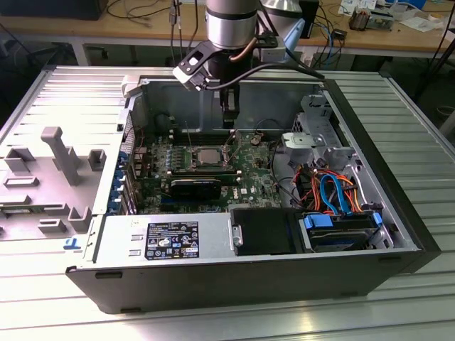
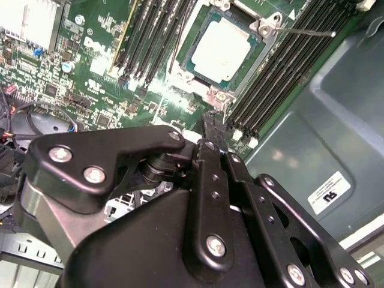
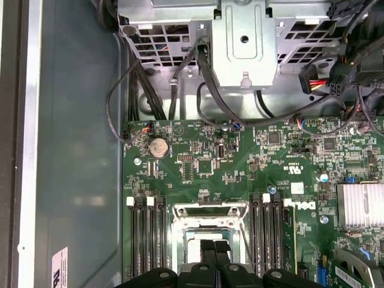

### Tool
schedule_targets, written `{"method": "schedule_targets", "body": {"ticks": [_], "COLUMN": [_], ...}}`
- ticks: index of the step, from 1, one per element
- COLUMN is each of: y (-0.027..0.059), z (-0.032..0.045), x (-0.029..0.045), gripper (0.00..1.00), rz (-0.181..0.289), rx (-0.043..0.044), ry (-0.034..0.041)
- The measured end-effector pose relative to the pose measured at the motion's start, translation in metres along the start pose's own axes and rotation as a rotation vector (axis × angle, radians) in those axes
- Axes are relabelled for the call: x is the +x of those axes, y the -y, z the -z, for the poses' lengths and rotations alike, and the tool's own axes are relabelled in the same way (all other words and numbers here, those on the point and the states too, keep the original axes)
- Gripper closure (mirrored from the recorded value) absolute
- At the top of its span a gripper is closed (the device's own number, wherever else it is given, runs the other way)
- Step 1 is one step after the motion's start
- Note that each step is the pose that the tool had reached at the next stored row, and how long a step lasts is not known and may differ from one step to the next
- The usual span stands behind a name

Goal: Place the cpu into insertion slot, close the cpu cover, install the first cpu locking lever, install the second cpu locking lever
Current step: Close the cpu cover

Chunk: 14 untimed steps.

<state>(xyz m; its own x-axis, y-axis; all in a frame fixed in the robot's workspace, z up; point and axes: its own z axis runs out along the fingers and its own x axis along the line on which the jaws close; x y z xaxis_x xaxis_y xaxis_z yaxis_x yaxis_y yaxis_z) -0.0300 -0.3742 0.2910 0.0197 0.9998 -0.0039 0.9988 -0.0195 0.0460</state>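
Observation:
The cpu (image 2: 223, 48), a dull silver square, lies flat in the insertion slot (image 2: 258, 60) on the green board, and shows as a pale square (image 1: 207, 155) in the exterior view. The silvery cpu cover (image 3: 210, 210) stands open beside it. A thin wire locking lever (image 2: 306, 31) sticks out over the black memory slots. My gripper (image 3: 216, 247) hangs just above the socket's edge, shut with nothing between its black fingers (image 3: 207, 252). In the exterior view the gripper (image 1: 227, 119) hangs inside the case, behind the socket.
The open computer case (image 1: 234, 273) lies on a ribbed metal table. A drive cage (image 3: 243, 42) with black cables stands beside the board. Orange and blue cables (image 1: 330, 192) and a black drive (image 1: 263, 231) fill the exterior view's right. Grey fixtures (image 1: 60, 153) stand at its left.

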Motion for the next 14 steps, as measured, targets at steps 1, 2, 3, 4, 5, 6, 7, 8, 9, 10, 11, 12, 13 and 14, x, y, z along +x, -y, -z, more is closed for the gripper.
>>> {"method": "schedule_targets", "body": {"ticks": [1,2,3,4,5,6,7,8,9,10,11,12,13,14], "y": [-0.0025,-0.0043,-0.0062,-0.0078,-0.0086,-0.0093,-0.0107,-0.0113,-0.0116,-0.0118,-0.0121,-0.0124,-0.0127,-0.0129], "z": [-0.0001,-0.0003,-0.0004,-0.0004,-0.0005,-0.0005,-0.0006,-0.0007,-0.0007,-0.0008,-0.0008,-0.0008,-0.0009,-0.0009], "x": [0.0000,0.0001,0.0001,0.0001,0.0001,0.0001,0.0002,0.0002,0.0002,0.0002,0.0002,0.0002,0.0002,0.0002], "gripper": [0.89,0.89,0.89,0.89,0.89,0.89,0.89,0.89,0.89,0.89,0.89,0.89,0.89,0.89], "rz": [0.000,0.000,0.000,0.000,0.000,0.000,0.000,0.000,0.000,0.000,0.000,0.000,0.000,0.000], "rx": [0.0000,-0.0001,0.0000,0.0000,0.0000,0.0000,0.0000,0.0000,0.0000,0.0000,0.0000,0.0000,0.0000,0.0000], "ry": [0.0000,0.0000,0.0000,0.0000,0.0000,0.0000,0.0000,0.0000,0.0000,0.0000,0.0000,0.0000,0.0000,0.0000]}}
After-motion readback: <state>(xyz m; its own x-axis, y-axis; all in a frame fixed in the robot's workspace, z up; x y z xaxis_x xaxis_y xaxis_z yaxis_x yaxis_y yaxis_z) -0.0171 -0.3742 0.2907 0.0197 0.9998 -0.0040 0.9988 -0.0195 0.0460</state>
